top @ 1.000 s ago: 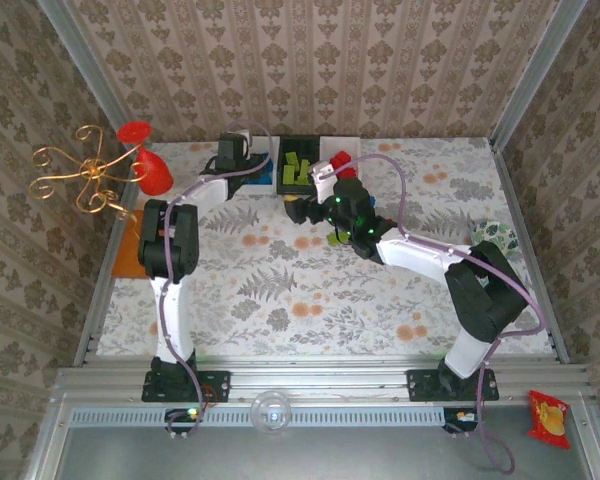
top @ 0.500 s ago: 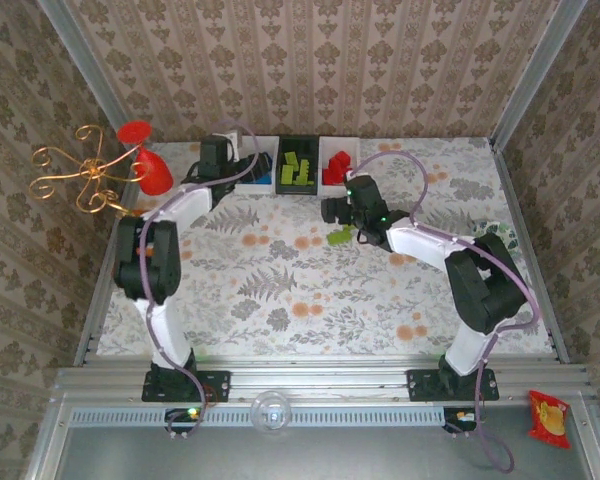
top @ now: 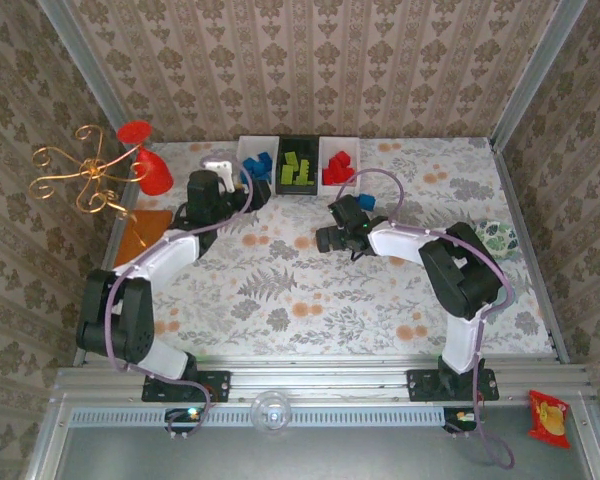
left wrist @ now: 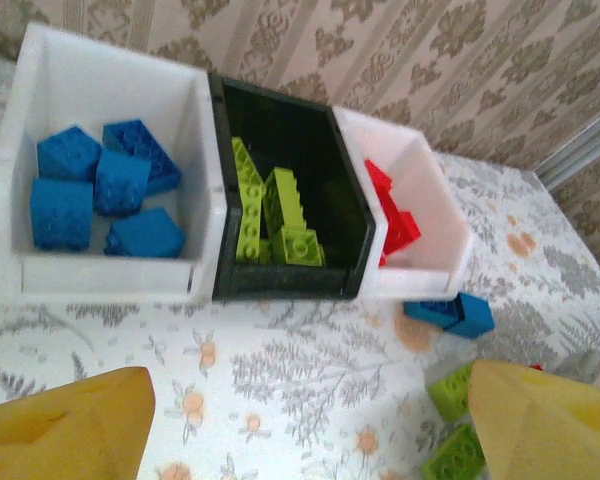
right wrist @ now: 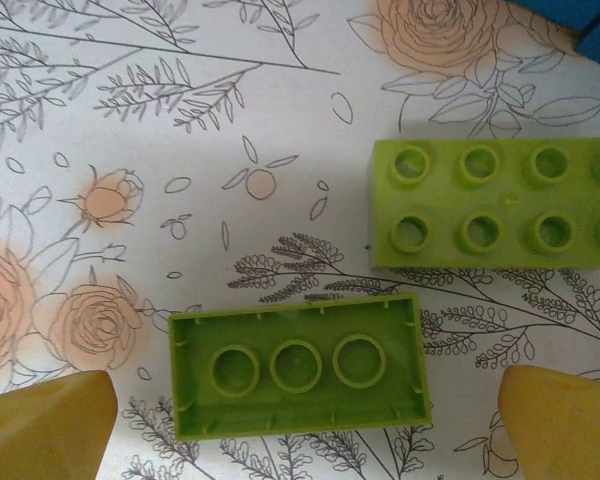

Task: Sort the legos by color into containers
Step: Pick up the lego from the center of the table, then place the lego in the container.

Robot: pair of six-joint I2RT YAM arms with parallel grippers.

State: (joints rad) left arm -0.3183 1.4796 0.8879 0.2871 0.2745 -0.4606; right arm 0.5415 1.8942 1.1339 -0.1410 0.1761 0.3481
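Observation:
Three containers stand in a row at the back: a white one (left wrist: pixel 205 150) with blue legos (left wrist: pixel 100 190), a black one (left wrist: pixel 355 230) with lime legos (left wrist: pixel 280 220), and a white one (left wrist: pixel 445 230) with red legos (left wrist: pixel 395 215). My left gripper (left wrist: pixel 310 440) is open and empty, hovering just in front of them (top: pixel 223 183). A blue lego (left wrist: pixel 450 312) and two lime ones (left wrist: pixel 450 390) lie on the cloth to its right. My right gripper (right wrist: pixel 305 430) is open low over an upside-down lime lego (right wrist: pixel 298 378), its fingers (right wrist: pixel 45 425) clear of it. A studs-up lime lego (right wrist: pixel 495 215) lies beside.
A red goblet (top: pixel 150 165) and a gold wire ornament (top: pixel 80 175) stand at the back left, with an orange mat (top: pixel 145 235) below them. A teal bowl (top: pixel 495 238) sits by the right rail. The floral cloth (top: pixel 280 300) lies bare in front of both grippers.
My left gripper opened over the blue container and drew back toward the near left. My right gripper left the black container and came down over the lime legos.

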